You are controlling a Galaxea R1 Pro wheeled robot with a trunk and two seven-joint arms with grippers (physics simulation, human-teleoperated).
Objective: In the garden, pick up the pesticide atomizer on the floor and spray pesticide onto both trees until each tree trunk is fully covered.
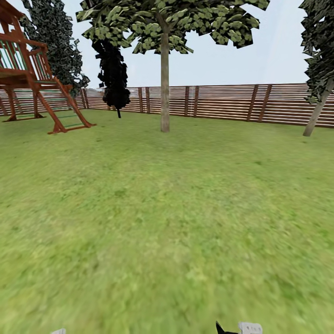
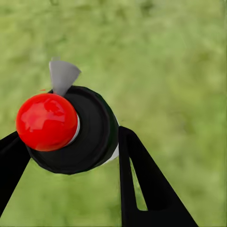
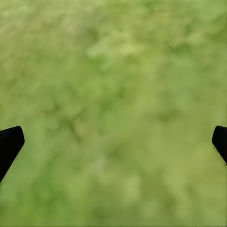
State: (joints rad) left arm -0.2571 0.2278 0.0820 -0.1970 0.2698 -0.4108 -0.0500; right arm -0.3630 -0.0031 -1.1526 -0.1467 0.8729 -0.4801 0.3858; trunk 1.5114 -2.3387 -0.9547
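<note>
the head camera is looking forward over the lawn [image 1: 153, 222] toward the fence [image 1: 222, 103]. both wrist cameras are facing down, close above blurred grass [image 3: 113, 94], ground the three views share.

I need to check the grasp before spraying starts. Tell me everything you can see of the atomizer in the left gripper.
The atomizer sits between the left gripper's two black fingers, which press its sides. It shows a glossy red rounded cap, a wide black round body and a grey wedge-shaped nozzle or trigger. Blurred grass lies behind it.
</note>
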